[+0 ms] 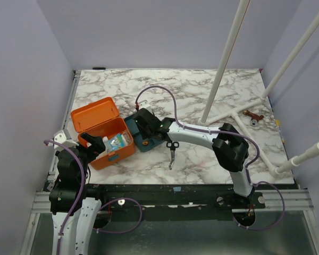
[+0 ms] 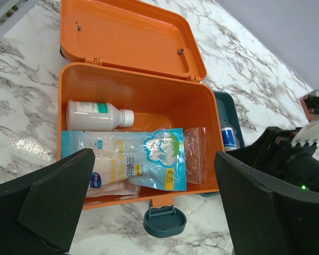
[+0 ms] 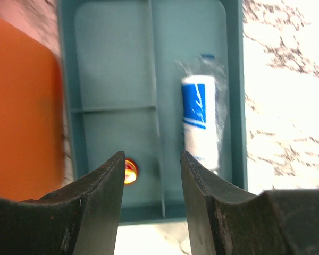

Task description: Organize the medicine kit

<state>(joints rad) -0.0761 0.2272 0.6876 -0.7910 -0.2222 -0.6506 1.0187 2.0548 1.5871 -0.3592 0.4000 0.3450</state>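
Tray (image 3: 111,58) beside open medicine kit (image 1: 94,114), right tool (image 3: 151,158) parted above it.

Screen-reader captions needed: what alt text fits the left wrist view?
An open orange kit holds a white bottle, a blue packet and a clear bag. The open left hand frames it; a teal tray sits alongside.

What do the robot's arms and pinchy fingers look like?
The left arm and right arm have white tubes joined by chunky black joints, with thin purple cables looping alongside. The fingers are thick, matte black wedges.
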